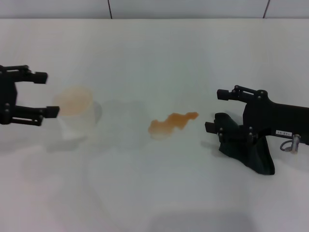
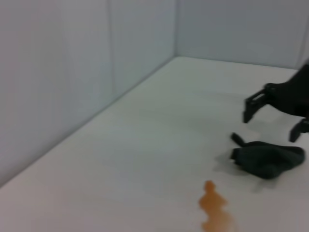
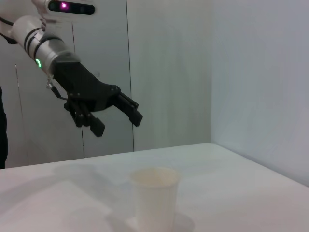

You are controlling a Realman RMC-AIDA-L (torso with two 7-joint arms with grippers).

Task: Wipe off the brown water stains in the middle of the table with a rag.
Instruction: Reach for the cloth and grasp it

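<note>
Black metal is seen first at the 9 o'clock edge of the head view, where the left gripper [image 1: 44, 94] is held level above the table [image 1: 154, 193], its two fingers spread wide and pointing toward 3 o'clock. Nothing is held between them. Just beside the fingertips, toward 3 o'clock, a whitish translucent cup [image 1: 75, 118] stands upright; in the right wrist view the same gripper [image 3: 118, 118] is seen raised in the air above and behind the cup [image 3: 153, 195], not touching it.

Open white tabletop is left between the cup and the brown water stains [image 1: 171, 123], which are spread as a wavy orange-brown streak near the centre, running from 8 o'clock to 2 o'clock. The stains [image 2: 213, 205] are also caught in the left wrist view, apart from the rag [image 2: 268, 159].

At 3 o'clock the right gripper [image 1: 219, 110] is held low, fingers parted and aimed toward 9 o'clock, the lower one above the rag [image 1: 246, 147], which lies bunched on the table beneath it. A bare gap is left between rag and stains. Wide clear surface is seen toward 6 o'clock, and the table's far edge meets a wall at 12 o'clock.
</note>
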